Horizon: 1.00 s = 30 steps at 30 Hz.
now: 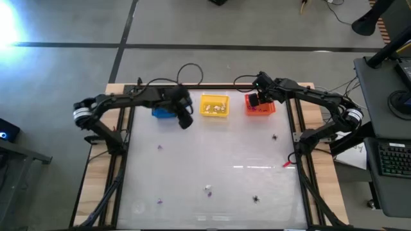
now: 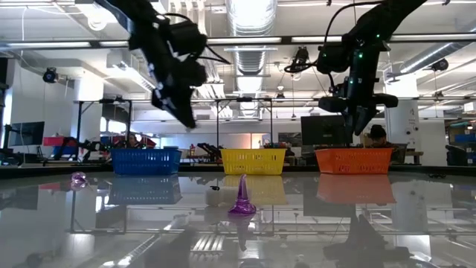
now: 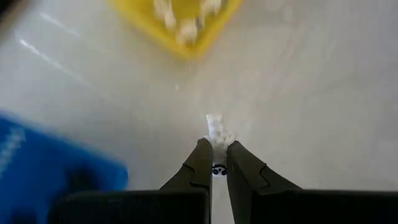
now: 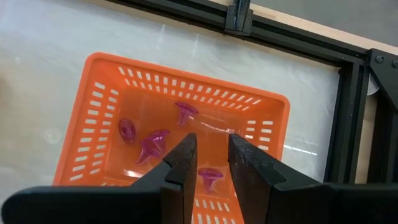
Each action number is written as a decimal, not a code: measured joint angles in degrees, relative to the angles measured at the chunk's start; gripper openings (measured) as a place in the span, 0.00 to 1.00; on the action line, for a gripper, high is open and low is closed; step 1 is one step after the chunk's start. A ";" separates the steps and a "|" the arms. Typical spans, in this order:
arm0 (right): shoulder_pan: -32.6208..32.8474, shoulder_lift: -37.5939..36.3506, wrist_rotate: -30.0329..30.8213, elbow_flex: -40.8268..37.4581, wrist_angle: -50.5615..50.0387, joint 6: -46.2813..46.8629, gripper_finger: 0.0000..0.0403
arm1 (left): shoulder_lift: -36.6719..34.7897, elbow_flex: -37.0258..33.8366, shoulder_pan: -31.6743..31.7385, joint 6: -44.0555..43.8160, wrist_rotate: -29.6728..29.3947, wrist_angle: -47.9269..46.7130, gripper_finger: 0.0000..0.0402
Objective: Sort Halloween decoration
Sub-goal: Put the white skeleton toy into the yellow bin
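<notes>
I had the left gripper clamped on a small white trinket, held up between the blue basket and the yellow basket; I judged the next move was carrying it over the yellow one, which held white pieces. The right gripper, fingers apart and empty, hung above the orange basket of purple trinkets.

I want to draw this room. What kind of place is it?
Probably a robot lab or workshop. Long ceiling lights hang over other work tables, a desk with a keyboard stands nearby, and cables trail off the table.
</notes>
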 joint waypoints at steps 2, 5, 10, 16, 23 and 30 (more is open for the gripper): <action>0.00 0.00 -0.01 0.00 -0.19 0.00 0.20 | 3.17 2.98 0.64 1.28 -0.05 1.22 0.00; 0.00 0.00 -0.02 0.00 -0.29 0.00 0.20 | 7.82 6.53 1.40 3.60 -0.03 2.52 0.00; 0.00 0.00 -1.57 0.00 -0.38 0.02 0.20 | 14.17 12.60 2.61 7.47 0.00 3.17 0.00; 0.00 0.00 -1.72 0.00 -0.40 0.04 0.20 | 18.04 17.85 4.43 10.13 0.96 3.18 0.00; 0.00 0.00 -1.74 0.00 -1.13 0.17 0.20 | 20.07 20.09 6.88 11.40 3.12 3.06 0.02; 0.00 0.00 -1.72 -0.04 -2.09 0.13 0.20 | 20.57 20.63 7.36 12.90 6.19 2.74 0.16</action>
